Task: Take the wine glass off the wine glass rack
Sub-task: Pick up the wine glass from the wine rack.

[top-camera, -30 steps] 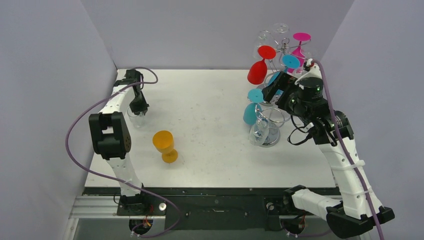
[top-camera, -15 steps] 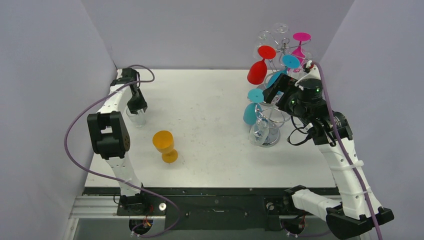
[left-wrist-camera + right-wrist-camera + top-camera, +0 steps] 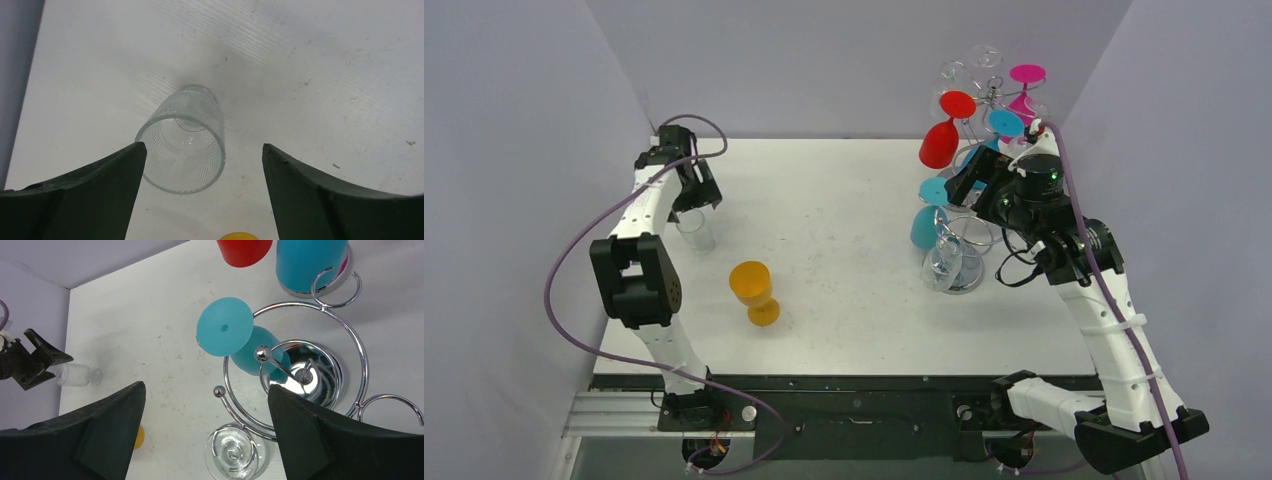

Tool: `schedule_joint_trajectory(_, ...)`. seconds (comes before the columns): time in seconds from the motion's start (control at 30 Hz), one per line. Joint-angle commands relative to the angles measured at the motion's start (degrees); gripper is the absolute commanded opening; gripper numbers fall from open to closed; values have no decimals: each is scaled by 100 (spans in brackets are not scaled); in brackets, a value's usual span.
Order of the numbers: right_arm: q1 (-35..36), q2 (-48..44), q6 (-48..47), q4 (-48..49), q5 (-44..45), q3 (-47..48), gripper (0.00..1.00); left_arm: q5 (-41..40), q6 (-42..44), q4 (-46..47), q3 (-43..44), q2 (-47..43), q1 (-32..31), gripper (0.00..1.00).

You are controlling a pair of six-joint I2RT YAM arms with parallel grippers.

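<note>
Clear wine glass [image 3: 182,140] is stood upright on the counter [image 3: 824,200] at 9 o'clock, close to the left edge and wall. Left claw [image 3: 202,147] is held above it, spread wide, nothing gripped. Orange glass [image 3: 754,290] is seen at its 5 o'clock, apart. Bare counter runs toward 3 o'clock up to the rack [image 3: 322,375]. Right claw [image 3: 206,386] is spread fully there, empty. Teal glass [image 3: 225,326] is hung on the rack, untouched.
</note>
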Motion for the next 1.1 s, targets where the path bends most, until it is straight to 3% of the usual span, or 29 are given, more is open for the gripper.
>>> schedule_joint_trajectory(0.0,-54,10,-18,184,-102,80,88,-215,80,-48,348,-730,21,85)
schedule_joint_trajectory(0.33,-54,-29,-14,109,-77,96,87,-302,-39,-208,411,-1559,-372,91)
schedule_joint_trajectory(0.67,-54,-348,115,31,154,-177,86,590,-651,-140,392,-2573,-1413,90)
schedule_joint_trajectory(0.9,-54,-991,365,-186,304,-620,80,1109,-1156,297,34,-2970,-2545,90)
schedule_joint_trajectory(1.07,-54,-1450,628,-349,295,-1129,70,1596,-1608,849,-501,-3220,-3343,90)
